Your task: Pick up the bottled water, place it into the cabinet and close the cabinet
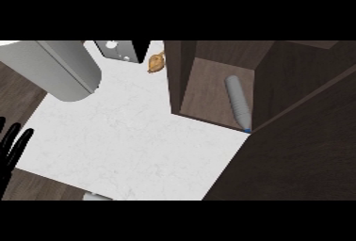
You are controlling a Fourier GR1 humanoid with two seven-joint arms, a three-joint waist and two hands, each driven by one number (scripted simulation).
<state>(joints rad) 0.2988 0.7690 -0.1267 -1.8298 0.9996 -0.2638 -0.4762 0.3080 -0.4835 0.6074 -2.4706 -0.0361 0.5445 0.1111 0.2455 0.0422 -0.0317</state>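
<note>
One hand in view: left hand (12, 141) at nine o'clock on the frame edge, fingers straight and spread, pointing up, holding nothing, resting over the border of the white counter (132, 141). Bottled water (238, 101) lying on its side inside the dark cabinet (208, 84) toward two o'clock, blue cap at the lower end near the front edge of the shelf, body angled up toward twelve. Noted also: grey rounded appliance (55, 68) at ten o'clock, small brown object (157, 62) at twelve just beside the cabinet wall.
</note>
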